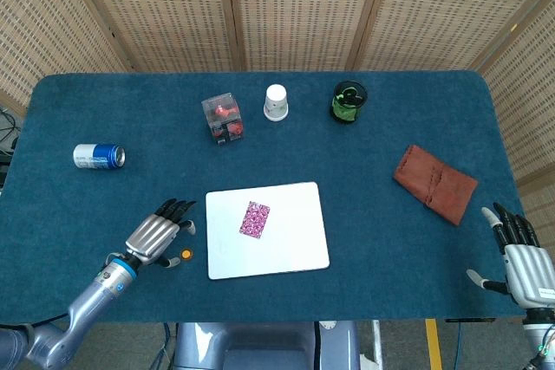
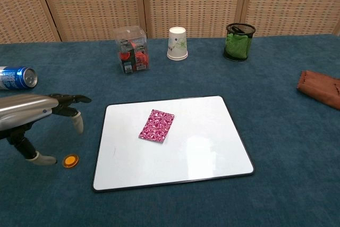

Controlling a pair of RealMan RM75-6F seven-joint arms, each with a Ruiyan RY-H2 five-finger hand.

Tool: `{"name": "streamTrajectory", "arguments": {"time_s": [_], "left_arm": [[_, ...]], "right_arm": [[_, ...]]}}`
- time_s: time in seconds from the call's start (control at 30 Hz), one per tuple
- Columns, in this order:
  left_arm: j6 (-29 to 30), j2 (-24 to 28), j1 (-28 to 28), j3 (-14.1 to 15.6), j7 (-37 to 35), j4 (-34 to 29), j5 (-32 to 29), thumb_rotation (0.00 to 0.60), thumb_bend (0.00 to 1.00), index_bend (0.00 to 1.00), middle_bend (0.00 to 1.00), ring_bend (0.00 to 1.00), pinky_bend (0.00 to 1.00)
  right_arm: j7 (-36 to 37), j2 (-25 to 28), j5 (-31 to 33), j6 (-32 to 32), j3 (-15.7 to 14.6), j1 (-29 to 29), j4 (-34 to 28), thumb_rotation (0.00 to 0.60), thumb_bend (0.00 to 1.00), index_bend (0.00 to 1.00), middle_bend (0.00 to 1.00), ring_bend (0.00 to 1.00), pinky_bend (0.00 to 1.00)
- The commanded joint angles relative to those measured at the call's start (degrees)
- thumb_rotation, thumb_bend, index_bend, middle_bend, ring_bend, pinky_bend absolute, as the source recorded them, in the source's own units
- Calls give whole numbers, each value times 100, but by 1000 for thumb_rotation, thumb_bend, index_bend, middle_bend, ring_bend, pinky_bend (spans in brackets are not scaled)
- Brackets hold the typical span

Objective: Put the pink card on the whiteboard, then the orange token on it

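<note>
Pink card lies flat on the whiteboard, left of its centre, tilted slightly. Orange token sits on the table, just off the whiteboard's left edge, near its front corner. Left hand hovers just left of the token, fingers apart, holding nothing; thumb tip close to the token, contact not discernible. Right hand far right of the whiteboard at the table's front edge, fingers spread, empty. Blue can well left of the whiteboard.
</note>
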Motion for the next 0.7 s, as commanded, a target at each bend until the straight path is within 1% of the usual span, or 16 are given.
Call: {"name": "streamTrajectory", "arguments": {"time_s": [0.03, 0.17, 0.37, 0.7], "left_arm": [[16, -108, 143, 97, -130, 194, 137, 600, 247, 375, 0, 0, 0], [68, -181, 260, 90, -216, 321, 240, 600, 248, 379, 0, 0, 0], [17, -224, 329, -7, -285, 406, 371, 600, 249, 381, 0, 0, 0], [-158, -315, 364, -156, -168, 432, 431, 600, 249, 387, 0, 0, 0]], "right_arm": [[4, -1, -1, 0, -1, -1, 3, 600, 182, 0, 0, 0, 0], [16, 0, -5, -1, -2, 0, 6, 600, 181, 0, 0, 0, 0], [24, 6, -7, -6, -3, 1, 3, 600, 182, 0, 0, 0, 0], [32, 9, -7, -8, -4, 1, 0, 600, 182, 0, 0, 0, 0]]}}
